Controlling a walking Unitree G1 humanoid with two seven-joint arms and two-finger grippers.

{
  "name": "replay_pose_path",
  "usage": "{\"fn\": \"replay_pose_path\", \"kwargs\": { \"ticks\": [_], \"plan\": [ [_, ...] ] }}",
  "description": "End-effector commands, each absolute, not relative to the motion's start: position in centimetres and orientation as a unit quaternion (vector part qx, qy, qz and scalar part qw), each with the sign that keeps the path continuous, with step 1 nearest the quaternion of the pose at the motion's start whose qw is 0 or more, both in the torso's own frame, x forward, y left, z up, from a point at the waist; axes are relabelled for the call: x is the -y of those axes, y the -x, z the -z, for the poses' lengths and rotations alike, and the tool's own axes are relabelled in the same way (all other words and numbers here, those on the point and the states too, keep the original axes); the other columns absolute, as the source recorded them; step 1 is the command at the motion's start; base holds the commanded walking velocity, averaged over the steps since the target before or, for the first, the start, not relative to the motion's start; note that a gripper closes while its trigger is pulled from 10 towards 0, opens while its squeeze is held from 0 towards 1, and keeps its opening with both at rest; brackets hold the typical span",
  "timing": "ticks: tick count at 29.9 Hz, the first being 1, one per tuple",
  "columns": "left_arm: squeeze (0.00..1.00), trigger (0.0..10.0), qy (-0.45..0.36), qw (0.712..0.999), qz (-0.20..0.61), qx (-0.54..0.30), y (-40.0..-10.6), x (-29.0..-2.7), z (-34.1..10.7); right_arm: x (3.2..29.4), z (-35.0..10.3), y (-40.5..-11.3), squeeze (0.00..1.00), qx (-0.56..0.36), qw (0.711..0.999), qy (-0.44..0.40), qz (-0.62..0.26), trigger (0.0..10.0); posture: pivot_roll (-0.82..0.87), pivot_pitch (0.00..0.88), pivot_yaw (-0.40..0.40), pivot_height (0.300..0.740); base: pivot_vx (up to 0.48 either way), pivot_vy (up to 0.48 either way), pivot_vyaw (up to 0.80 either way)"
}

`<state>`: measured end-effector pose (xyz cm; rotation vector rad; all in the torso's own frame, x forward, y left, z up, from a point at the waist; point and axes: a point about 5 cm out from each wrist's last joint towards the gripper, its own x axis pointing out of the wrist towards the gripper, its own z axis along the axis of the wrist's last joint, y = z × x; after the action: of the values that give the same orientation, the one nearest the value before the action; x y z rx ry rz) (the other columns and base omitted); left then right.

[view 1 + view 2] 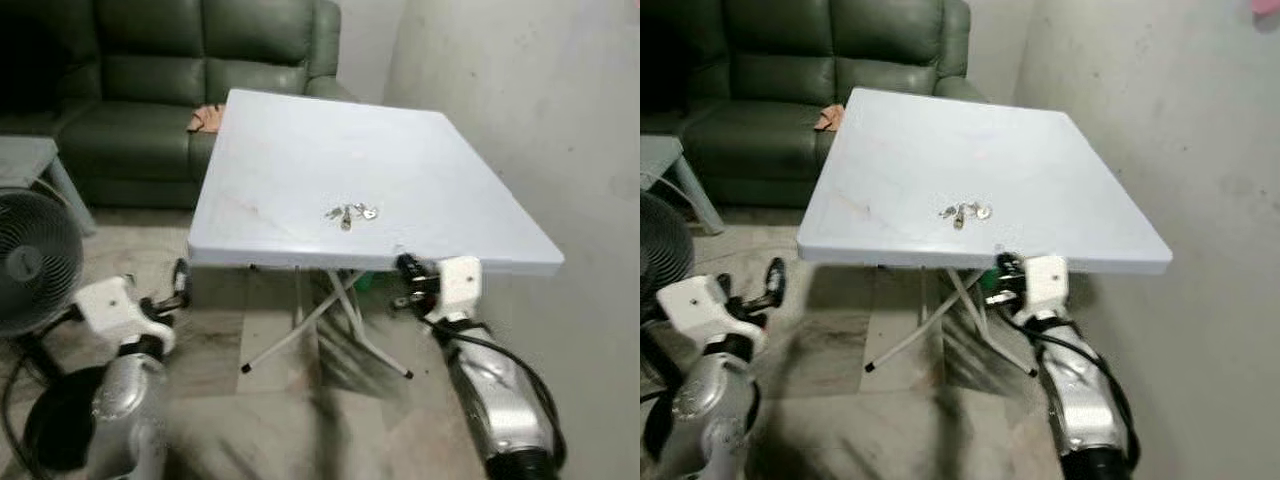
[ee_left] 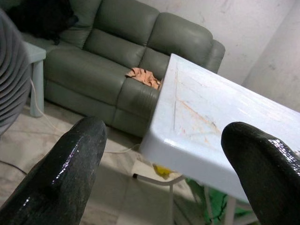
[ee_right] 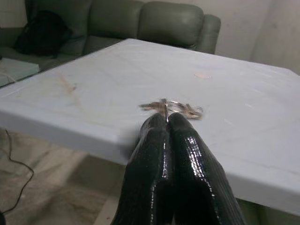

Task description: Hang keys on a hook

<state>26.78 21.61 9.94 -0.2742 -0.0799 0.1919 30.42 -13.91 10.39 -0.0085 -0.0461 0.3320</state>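
A small bunch of keys lies on the white folding table, near its front edge. The keys lie just beyond my right gripper, whose two black fingers are pressed together with a thin piece of metal between their tips. That right gripper sits at the table's front edge, slightly right of the keys and above the rim. My left gripper hangs low beside the table's front left corner, its fingers spread wide apart and empty. No hook can be made out.
A dark green sofa stands behind the table with an orange cloth on its seat. A black fan is at my left. A plain wall runs along the right. The table's metal legs cross underneath.
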Motion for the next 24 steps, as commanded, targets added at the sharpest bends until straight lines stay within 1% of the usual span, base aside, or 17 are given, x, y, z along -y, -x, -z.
{"fn": "replay_pose_path", "kwargs": {
  "ticks": [1,3,4,10,20,24],
  "plan": [
    [0.0,10.0,0.145,0.985,-0.083,0.037,-27.25,-20.54,-10.14,15.23,-10.81,-30.43,0.0,0.026,0.989,0.011,-0.148,10.0,-0.03,0.0,-0.077,0.74,0.0,0.0,0.0],
    [0.0,10.0,0.125,0.988,-0.077,0.039,-27.37,-20.52,-10.34,15.25,-10.92,-30.63,0.0,0.027,0.989,0.009,-0.145,10.0,-0.02,0.0,-0.076,0.74,0.0,0.0,0.0],
    [0.0,10.0,0.113,0.991,-0.061,0.04,-27.46,-20.33,-10.5,15.19,-11.02,-30.74,0.0,0.028,0.989,0.01,-0.146,10.0,-0.02,0.0,-0.079,0.74,0.0,0.0,0.0],
    [0.0,10.0,0.089,0.995,-0.024,0.03,-27.53,-19.89,-10.41,15.1,-11.05,-30.8,0.0,0.027,0.989,0.01,-0.148,10.0,-0.02,0.0,-0.075,0.74,0.0,0.0,0.0],
    [0.0,10.0,0.102,0.992,-0.056,0.044,-27.65,-19.99,-10.8,14.64,-10.89,-30.92,0.0,0.017,0.989,0.001,-0.144,10.0,-0.02,0.0,-0.062,0.74,0.0,0.0,0.0],
    [0.0,10.0,0.092,0.992,-0.064,0.05,-27.49,-19.97,-10.92,14.36,-10.88,-31.04,0.0,0.015,0.989,0.0,-0.147,10.0,-0.01,0.0,-0.063,0.74,0.0,0.0,-0.78]
  ]
}}
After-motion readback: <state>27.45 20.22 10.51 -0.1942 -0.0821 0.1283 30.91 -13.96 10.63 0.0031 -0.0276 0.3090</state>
